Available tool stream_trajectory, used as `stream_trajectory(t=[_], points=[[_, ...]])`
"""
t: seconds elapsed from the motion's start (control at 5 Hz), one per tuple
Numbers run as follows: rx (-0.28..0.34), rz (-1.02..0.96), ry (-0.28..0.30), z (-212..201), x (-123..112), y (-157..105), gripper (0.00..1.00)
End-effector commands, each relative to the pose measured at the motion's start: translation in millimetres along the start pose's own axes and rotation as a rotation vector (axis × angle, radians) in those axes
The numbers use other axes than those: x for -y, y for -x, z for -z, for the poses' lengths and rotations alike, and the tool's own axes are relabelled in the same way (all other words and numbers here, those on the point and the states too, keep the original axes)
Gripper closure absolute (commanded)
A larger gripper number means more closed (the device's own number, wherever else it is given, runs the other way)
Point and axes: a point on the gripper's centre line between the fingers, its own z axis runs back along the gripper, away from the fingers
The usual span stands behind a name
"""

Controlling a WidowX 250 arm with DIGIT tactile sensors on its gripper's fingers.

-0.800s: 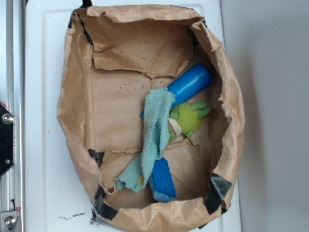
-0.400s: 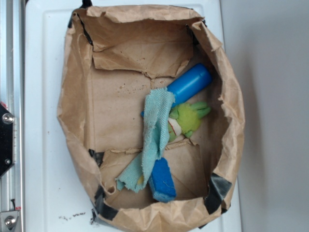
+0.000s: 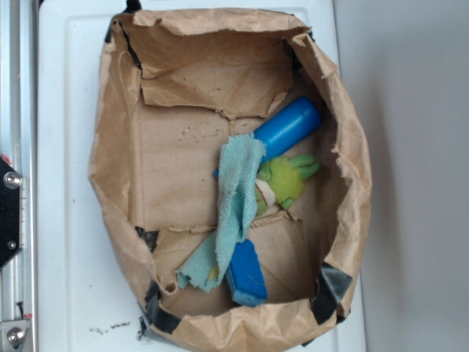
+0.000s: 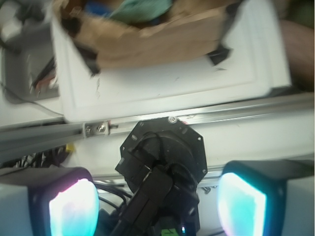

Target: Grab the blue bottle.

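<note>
bottle (image 3: 288, 127): lies on its side in the upper right of the exterior frame, inside the bag (image 3: 110, 183), tilted so the rounded end points up and right, close to the bag's right wall.
cover: the middle is hidden under the cloth (image 3: 236, 198); the upper right part is exposed, and a bit of the lower-left end peeks out at the cloth's left edge.
neighbours: the plush (image 3: 282, 180) lies just below the exposed part, close to it or touching; which cannot be told. The sponge (image 3: 246, 273) is well apart, at lower centre.
handling (judged): smooth hard plastic, so likely stiff, light and slippery; being round, it is expected to roll or squirt out of a shallow pinch. No fragility is suggested.
hold point (judged): the bare barrel between the cloth edge and the rounded end, taken across its width. The domed tip is to be avoided, as is the draped middle, where cloth would be pinched along with it.
clearance (judged): the bag wall on the upper right and the plush below leave little room on either side of the barrel.
gripper (image 4: 157, 196): seen in the wrist view, its two pads set wide apart at the lower corners, nothing held; it sits off the tabletop (image 4: 162, 83), outside the bag, well away from the bottle.
progress (judged): approach not yet made.
</note>
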Motion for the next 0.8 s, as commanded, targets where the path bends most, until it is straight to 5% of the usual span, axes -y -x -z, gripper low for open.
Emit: stream_trajectory(t=[0.0, 0.4, 0.6], points=[[0.064, -0.028, -0.050, 1, -12, -30, 0.00], [0.071, 0.142, -0.029, 18, -21, -53, 0.00], [0.017, 0.198, -0.032, 30, -13, -67, 0.00]])
